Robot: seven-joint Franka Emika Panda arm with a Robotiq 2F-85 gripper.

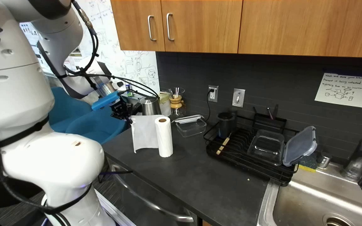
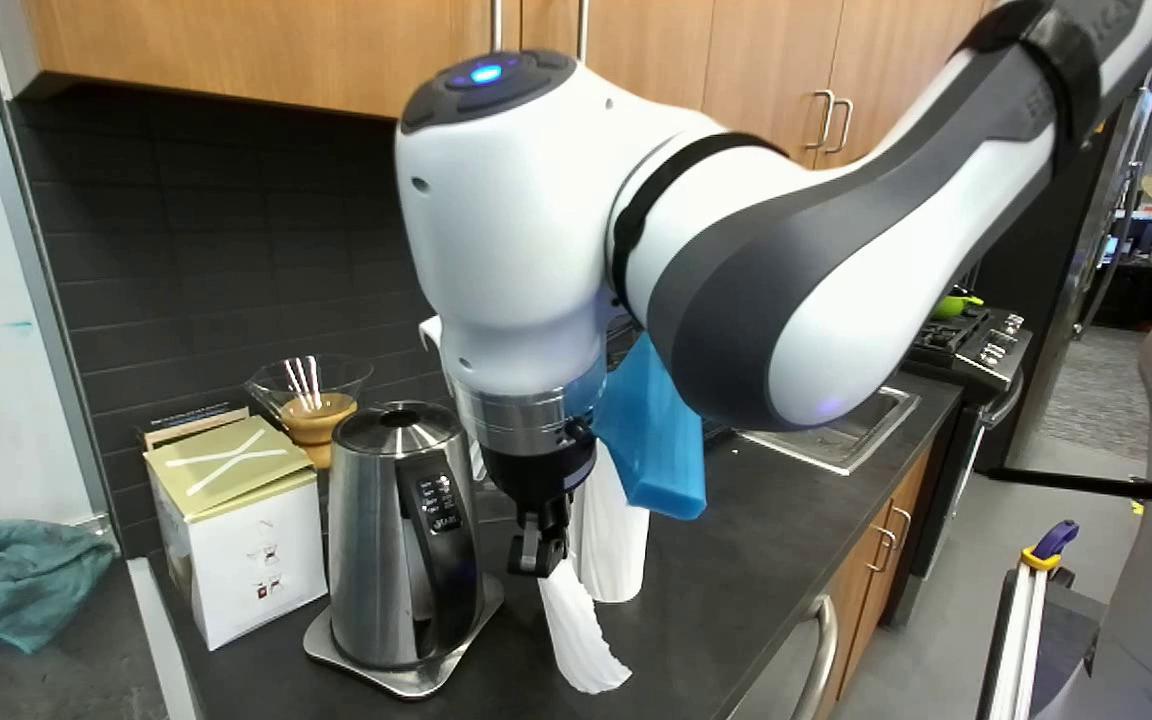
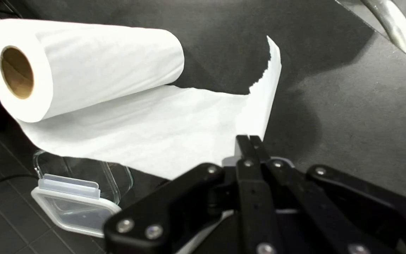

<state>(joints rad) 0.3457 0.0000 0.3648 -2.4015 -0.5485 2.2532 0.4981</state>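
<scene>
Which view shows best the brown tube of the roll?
The wrist view: the tube appears large and uncovered. Exterior views give less: only its small end atop the roll, or, with the arm in front, nothing.

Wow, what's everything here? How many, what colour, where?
Paper roll: 1, white, upright on the counter
Paper sheet: 1, white, leading off the roll
Kettle: 1, silver and black, on the counter
Carton: 1, white and yellowish, by the kettle
Sink: 1, silver, in the counter
Dish rack: 1, black, beside the sink
Food containers: 2, clear, counter and dish rack
Wall note: 1, white, above the sink
Upper cupboards: several, brown, overhead
Cloth: 1, teal, near the carton
Arm: 1, white and grey, partly over the counter
Pincer: 1, black, shut on the paper sheet
</scene>
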